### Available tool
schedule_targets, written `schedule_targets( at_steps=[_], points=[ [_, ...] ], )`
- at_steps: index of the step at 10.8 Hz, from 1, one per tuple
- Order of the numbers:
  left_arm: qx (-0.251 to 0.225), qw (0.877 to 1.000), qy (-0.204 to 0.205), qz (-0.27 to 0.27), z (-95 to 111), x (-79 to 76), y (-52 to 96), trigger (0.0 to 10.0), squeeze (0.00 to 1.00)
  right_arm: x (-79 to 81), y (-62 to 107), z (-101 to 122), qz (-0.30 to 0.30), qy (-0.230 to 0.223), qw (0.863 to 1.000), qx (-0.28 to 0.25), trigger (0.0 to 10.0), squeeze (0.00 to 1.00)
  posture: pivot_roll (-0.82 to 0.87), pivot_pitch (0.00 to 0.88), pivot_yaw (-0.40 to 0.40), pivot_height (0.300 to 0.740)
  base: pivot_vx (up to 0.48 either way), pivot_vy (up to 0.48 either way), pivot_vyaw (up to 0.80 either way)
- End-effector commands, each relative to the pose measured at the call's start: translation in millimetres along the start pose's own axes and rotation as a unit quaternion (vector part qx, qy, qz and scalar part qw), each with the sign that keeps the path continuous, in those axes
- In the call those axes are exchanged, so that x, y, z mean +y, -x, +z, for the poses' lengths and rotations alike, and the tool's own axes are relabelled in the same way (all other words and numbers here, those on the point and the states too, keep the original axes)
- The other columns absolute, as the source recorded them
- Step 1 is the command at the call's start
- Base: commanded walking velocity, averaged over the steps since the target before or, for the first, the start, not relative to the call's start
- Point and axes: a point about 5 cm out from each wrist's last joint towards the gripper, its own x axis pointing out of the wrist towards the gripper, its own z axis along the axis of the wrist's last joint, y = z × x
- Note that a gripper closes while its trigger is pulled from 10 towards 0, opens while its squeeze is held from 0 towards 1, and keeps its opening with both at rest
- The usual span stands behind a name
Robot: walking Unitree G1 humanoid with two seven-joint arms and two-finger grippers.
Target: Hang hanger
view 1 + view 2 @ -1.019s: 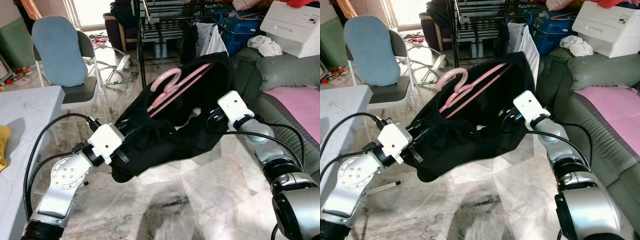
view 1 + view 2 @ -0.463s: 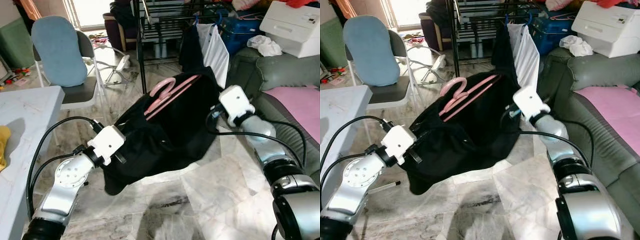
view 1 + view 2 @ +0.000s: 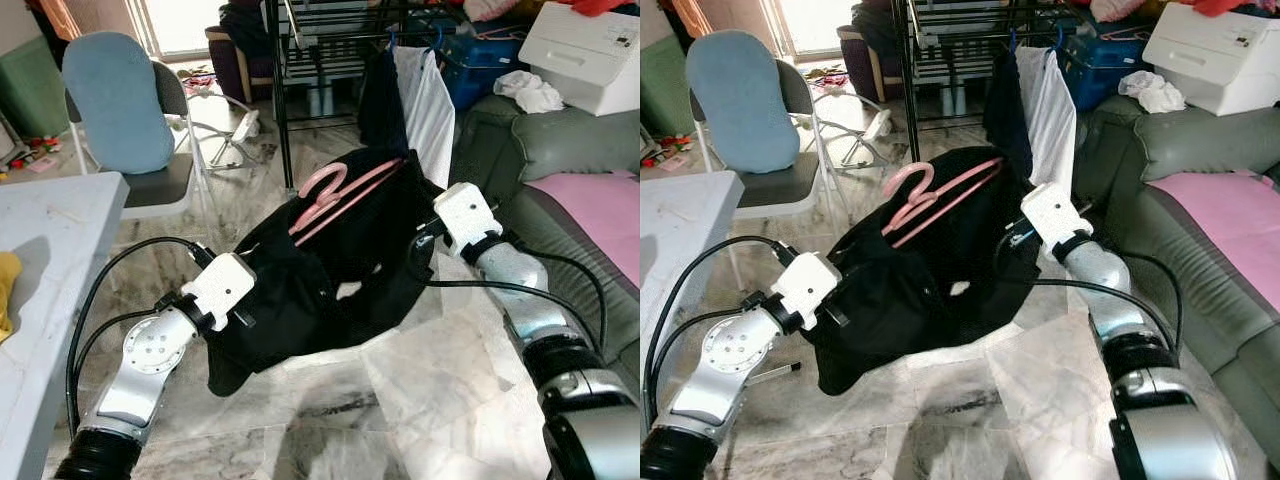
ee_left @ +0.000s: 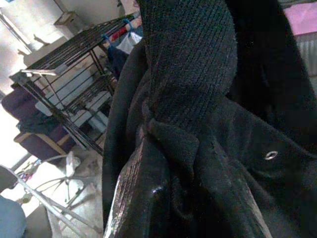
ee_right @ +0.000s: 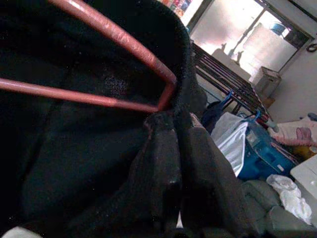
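A pink hanger lies in the top of a black garment that I hold stretched between both arms above the floor. Its hook points toward the drying rack. My left gripper is shut on the garment's lower left edge, its fingers buried in the cloth. My right gripper is shut on the garment's right edge, close to the hanger's corner. Dark fingers pinch the fabric just under that corner. A small gap in the cloth shows the floor.
A black metal drying rack stands just beyond the garment, with a white shirt hanging on its right. A chair with a blue cushion and a grey table are on the left, and a green sofa is on the right.
The garment with the hanger has sunk a little and bunched up, and my two grippers have drawn closer together. A small gap has opened in the cloth.
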Motion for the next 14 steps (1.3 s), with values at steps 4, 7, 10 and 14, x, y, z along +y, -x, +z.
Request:
schedule_targets(
  at_steps=[4, 7, 10, 14],
  points=[
    [0.019, 0.999, -0.003, 0.038, -3, 6.0, -22.5, 0.0, 0.00, 46.3, 3.7, 23, 0.120, -0.062, 0.989, -0.058, 0.0, 0.00, -0.06, 0.000, 0.005, 0.740, 0.000, 0.000, 0.00],
    [0.070, 0.991, 0.041, 0.104, -18, 4.4, -39.6, 0.0, 0.00, 92.8, 29.3, 21, 0.250, -0.122, 0.960, -0.037, 0.0, 0.00, -0.07, 0.000, 0.009, 0.740, 0.000, 0.000, 0.00],
    [0.083, 0.978, 0.095, 0.165, -21, 12.5, -48.1, 0.0, 0.00, 122.2, 59.1, 1, 0.331, -0.142, 0.933, 0.026, 0.0, 0.00, -0.07, 0.000, 0.009, 0.740, 0.000, 0.000, 0.00],
    [0.061, 0.972, 0.127, 0.190, -19, 25.9, -45.1, 0.0, 0.00, 119.4, 68.3, -38, 0.272, -0.125, 0.945, 0.132, 10.0, 0.00, -0.07, 0.000, 0.011, 0.740, 0.000, 0.000, 0.00]
  ],
)
